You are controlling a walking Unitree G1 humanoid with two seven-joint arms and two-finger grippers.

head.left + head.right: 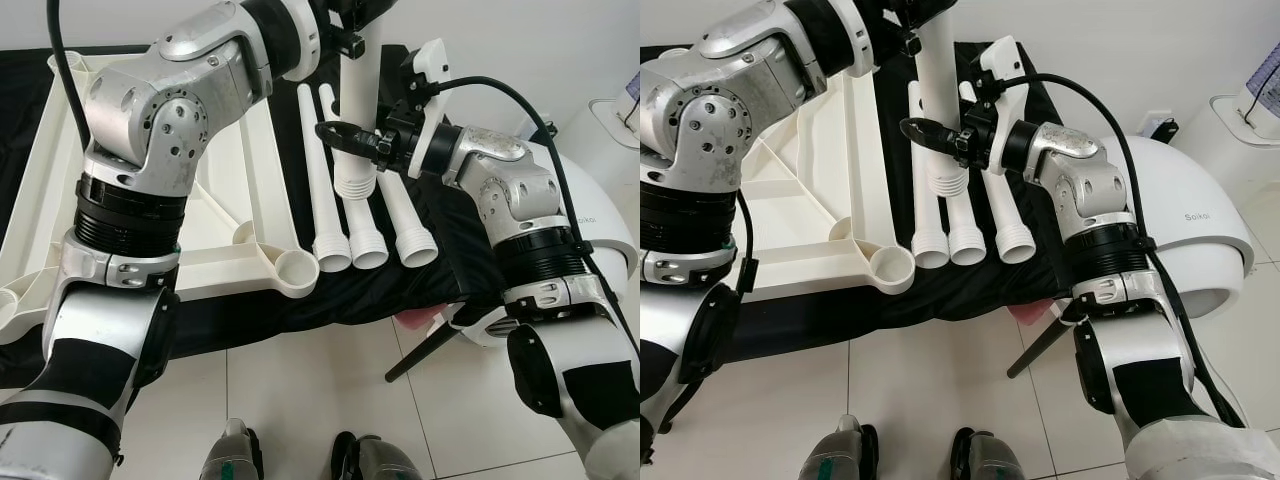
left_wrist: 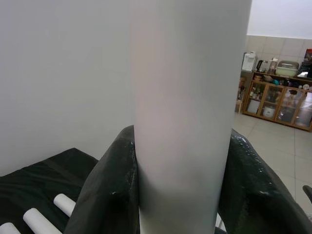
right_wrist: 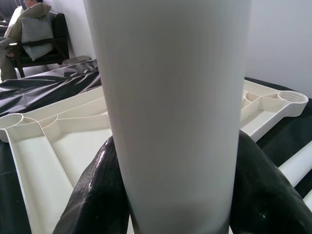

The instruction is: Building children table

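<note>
— Nearest the tabletop point(image 1: 250, 215)?
— Robot's feet point(image 1: 300, 458) on pale floor tiles point(image 1: 300, 400), just before its front edge. Black cloth point(image 1: 350, 295) spread beneath it.

— The tabletop itself?
— White, underside up, ribbed, round socket point(image 1: 295, 268) at the near corner.

— Loose parts?
— Three table legs point(image 1: 370, 230) lying side by side on the cloth, just right of the tabletop, flared threaded ends toward the robot, close to the socket.

— Fourth leg?
— Held leg point(image 1: 355, 100) upright above the three, right of the tabletop, ribbed end down, clear of the cloth.

— Right gripper point(image 1: 930, 132)?
— Pinching the held leg low down, just above the ribbed end; black fingers point(image 3: 92, 195) pressed against both sides of the white tube.

— Left gripper point(image 2: 180, 190)?
— Clamped on the same leg higher up, beyond the tabletop's far edge; fingers point(image 2: 102, 190) tight on either flank.

— Farther off?
— White domed appliance point(image 1: 1200, 230) well right of the tabletop. Wooden cabinet point(image 2: 278, 100) by the far wall. Seated person point(image 3: 24, 29) on a dark chair beyond the tabletop.
</note>
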